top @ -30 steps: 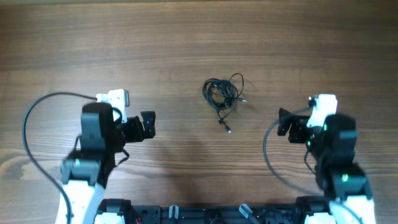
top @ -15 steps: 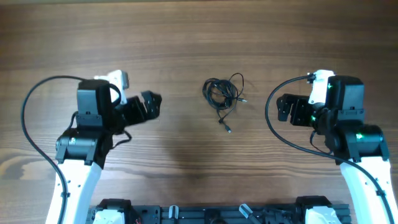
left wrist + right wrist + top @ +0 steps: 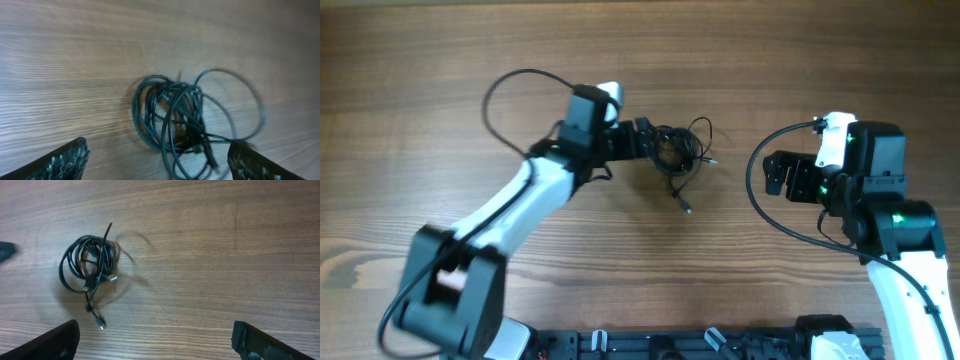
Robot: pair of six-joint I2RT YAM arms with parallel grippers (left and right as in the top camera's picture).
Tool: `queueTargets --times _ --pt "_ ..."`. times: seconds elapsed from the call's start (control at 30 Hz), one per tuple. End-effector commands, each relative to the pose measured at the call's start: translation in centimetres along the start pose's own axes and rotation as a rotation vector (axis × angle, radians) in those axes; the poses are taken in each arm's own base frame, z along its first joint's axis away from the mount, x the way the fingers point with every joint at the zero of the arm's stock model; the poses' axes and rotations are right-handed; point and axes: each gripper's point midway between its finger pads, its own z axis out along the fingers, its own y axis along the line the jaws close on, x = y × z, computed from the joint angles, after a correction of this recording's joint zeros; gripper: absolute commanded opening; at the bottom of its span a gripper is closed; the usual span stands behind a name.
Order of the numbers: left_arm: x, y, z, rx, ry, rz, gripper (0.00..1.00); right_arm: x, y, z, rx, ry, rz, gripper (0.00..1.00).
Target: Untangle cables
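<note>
cables (image 3: 678, 150): small black tangle, upper middle of the frame on the worktop (image 3: 440, 60), one plug end trailing downward
left end effector (image 3: 650, 141): fingers spread, right at the tangle's left edge
right end effector (image 3: 772, 174): spread too, well off to the right

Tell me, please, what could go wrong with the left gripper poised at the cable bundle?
1. The open left gripper sits at the edge of the cables, where strands overlap; closing might pinch several and tighten the knot.
2. The right gripper is well apart, so nothing anchors the bundle; a pull would probably drag it whole across the table.
</note>
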Motion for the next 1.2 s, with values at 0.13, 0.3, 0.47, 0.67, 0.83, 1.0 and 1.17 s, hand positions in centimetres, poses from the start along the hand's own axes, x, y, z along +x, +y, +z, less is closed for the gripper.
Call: queueTargets --times 0.13,0.3,0.47,0.67,0.83,1.0,1.17 --pt "4.8 0.9 6.5 -0.083 0.095 0.071 0.75 -0.9 0.5 -0.4 -0.02 -0.018 0.004 1.0" --pt "5.8 0.1 7.0 -0.103 0.098 0.1 0.17 -0.9 0.5 -0.4 -0.02 -0.018 0.004 1.0" --pt "4.4 -2.4 4.1 -0.035 0.074 0.105 0.04 -1.6 1.0 -0.4 -0.053 -0.044 0.077 1.0" --pt "0.4 -11.2 -7.2 0.341 -0.028 0.147 0.04 -1.6 2.5 2.7 -0.157 0.028 0.133 1.0" --pt "-0.5 -11.6 -11.6 0.424 -0.033 0.052 0.04 -0.6 6.6 7.3 -0.443 0.206 0.226 1.0" --pt "0.6 -13.3 -13.5 0.608 0.074 0.05 0.04 -1.1 9.6 8.2 -0.682 0.223 0.168 0.99" --pt "1.4 -15.0 -15.0 0.729 0.124 0.09 0.04 -1.9 10.9 8.6 -0.682 0.168 0.094 0.9"
